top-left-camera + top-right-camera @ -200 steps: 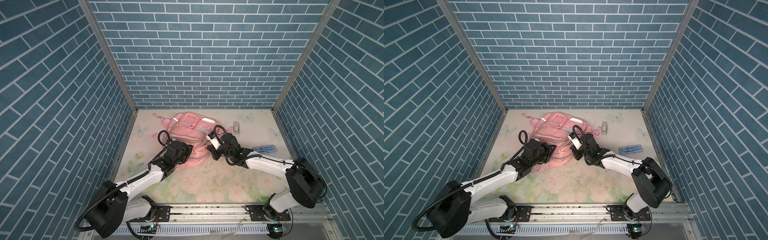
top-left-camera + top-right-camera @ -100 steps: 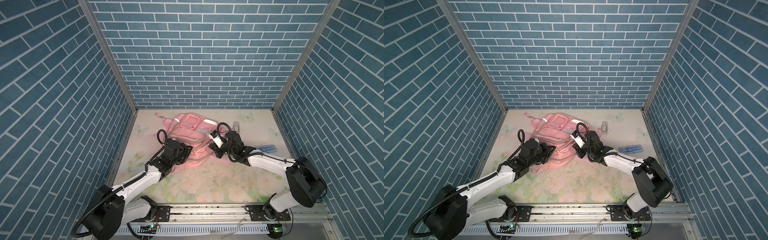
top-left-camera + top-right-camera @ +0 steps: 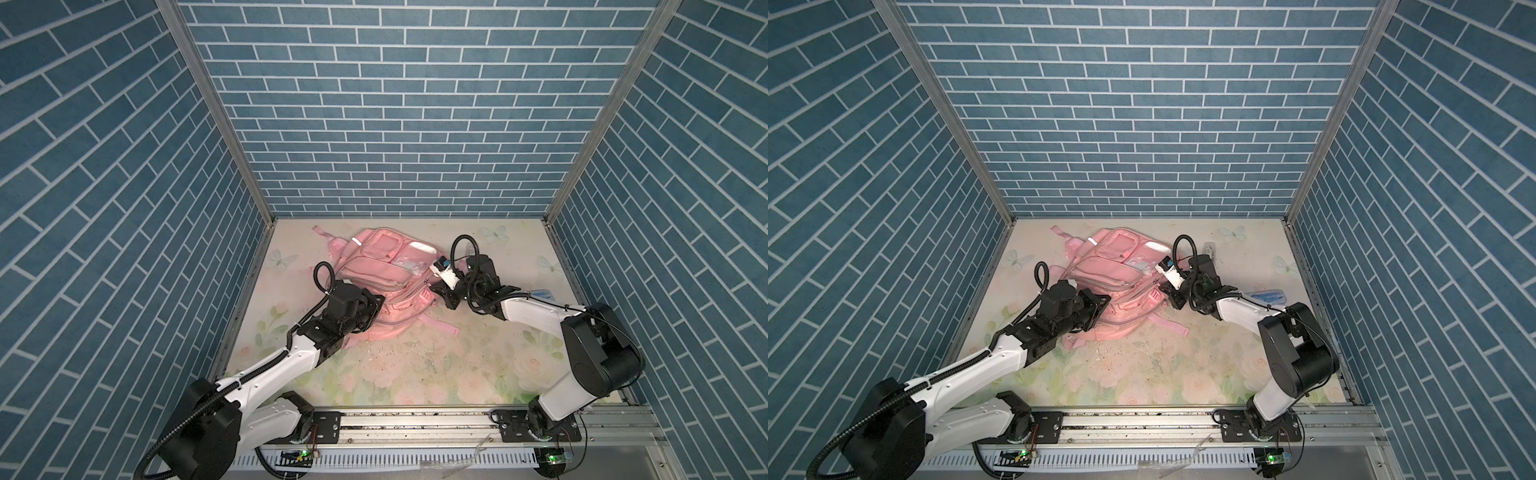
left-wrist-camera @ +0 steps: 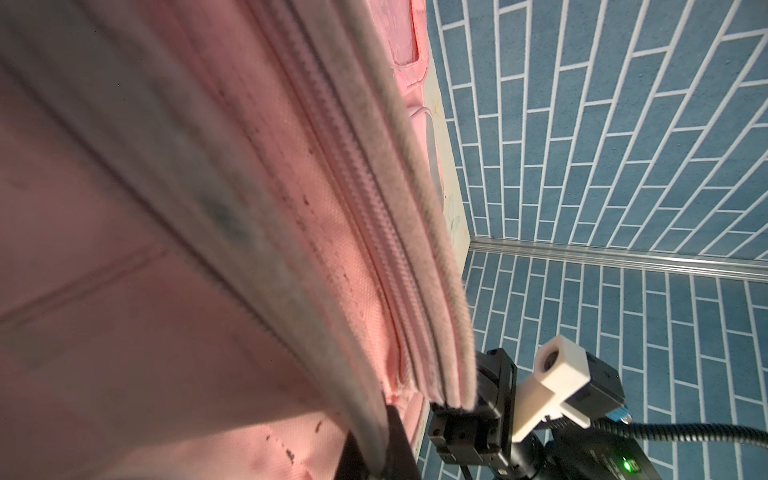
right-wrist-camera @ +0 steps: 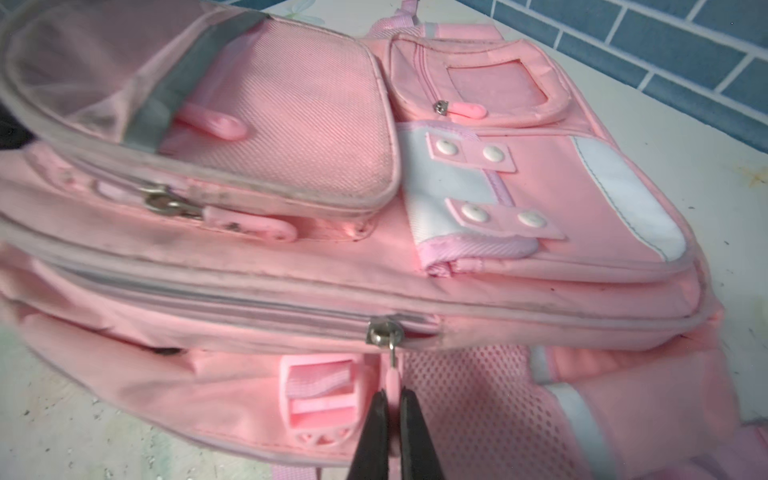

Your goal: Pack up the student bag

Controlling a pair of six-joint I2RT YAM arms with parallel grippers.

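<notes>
A: While the right gripper (image 5: 393, 397) pinches the zipper pull (image 5: 392, 374), where's the student bag (image 3: 376, 272)?

B: Toward the table's (image 3: 415, 374) far edge, left of centre. The left gripper (image 3: 375, 304) clamps its side, and the zipper track (image 5: 249, 302) seems to run from the pull toward that arm.

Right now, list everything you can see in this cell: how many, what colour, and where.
student bag: one, pink, lying on the table toward the back, left of centre
blue pouch: one, translucent blue, right side of the table, partly behind the right arm
small grey item: one, near the back, right of the bag; too small to identify
crumbs: many, pale and dark, scattered in front of the bag
table: one, pale floral
walls: three, blue brick, around the table
left gripper: one, black, shut on a seam at the middle of the bag's near side
right gripper: one, black, shut on a pink zipper pull
</notes>
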